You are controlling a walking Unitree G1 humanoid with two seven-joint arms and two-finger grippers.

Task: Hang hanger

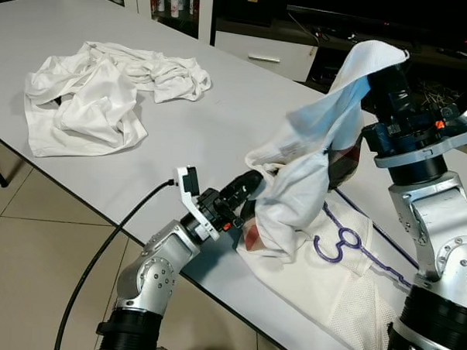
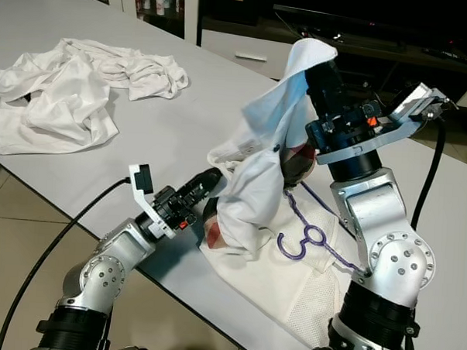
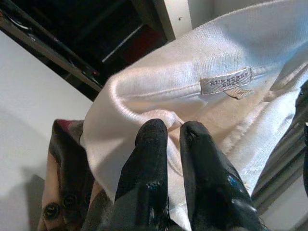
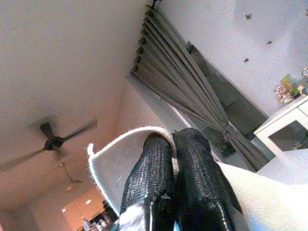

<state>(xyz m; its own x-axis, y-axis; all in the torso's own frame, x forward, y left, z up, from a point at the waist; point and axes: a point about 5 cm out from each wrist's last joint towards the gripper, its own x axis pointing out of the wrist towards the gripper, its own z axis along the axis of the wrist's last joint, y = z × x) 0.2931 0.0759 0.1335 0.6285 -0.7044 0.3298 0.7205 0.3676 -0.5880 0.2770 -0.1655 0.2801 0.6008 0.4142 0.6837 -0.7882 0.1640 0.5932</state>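
White shirt pinched by right hand high, left hand clamped at collar, label blurred, purple hanger partly hidden on counter.

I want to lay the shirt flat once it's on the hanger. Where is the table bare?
Bare grey table lies between the crumpled white clothes pile and the lifted white polo shirt; the far strip behind the pile is bare too. The near right edge is crowded: purple plastic hanger on white mesh fabric, left tool and right tool pinching the shirt.
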